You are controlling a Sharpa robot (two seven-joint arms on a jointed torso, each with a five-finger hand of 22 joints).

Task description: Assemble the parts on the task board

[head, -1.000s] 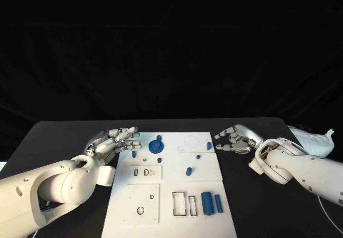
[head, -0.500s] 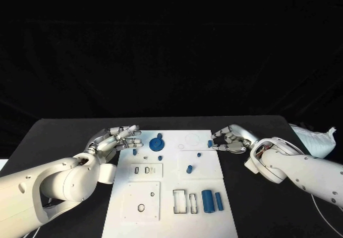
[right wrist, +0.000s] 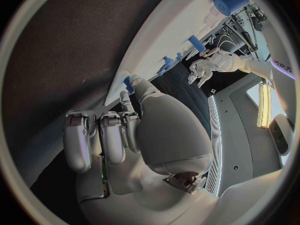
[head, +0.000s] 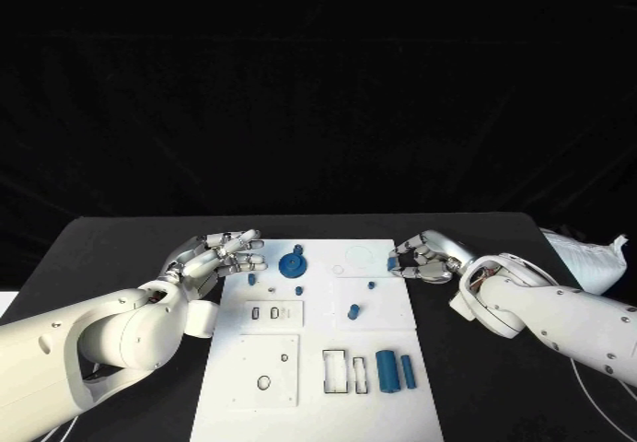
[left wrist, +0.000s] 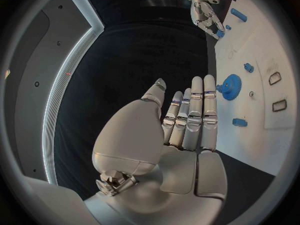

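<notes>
The right hand (right wrist: 134, 145) has its fingers (right wrist: 103, 140) curled inward, its thumb reaching to the edge of the white task board (right wrist: 169, 30), where a small blue part (right wrist: 127, 81) sits at the thumb's tip; whether they touch cannot be told. More blue parts (right wrist: 196, 44) stand along the board, with a larger blue cylinder (right wrist: 229, 2) beyond. Across the board the left hand (right wrist: 206, 67) hangs with fingers spread above the black counter (right wrist: 56, 45).
</notes>
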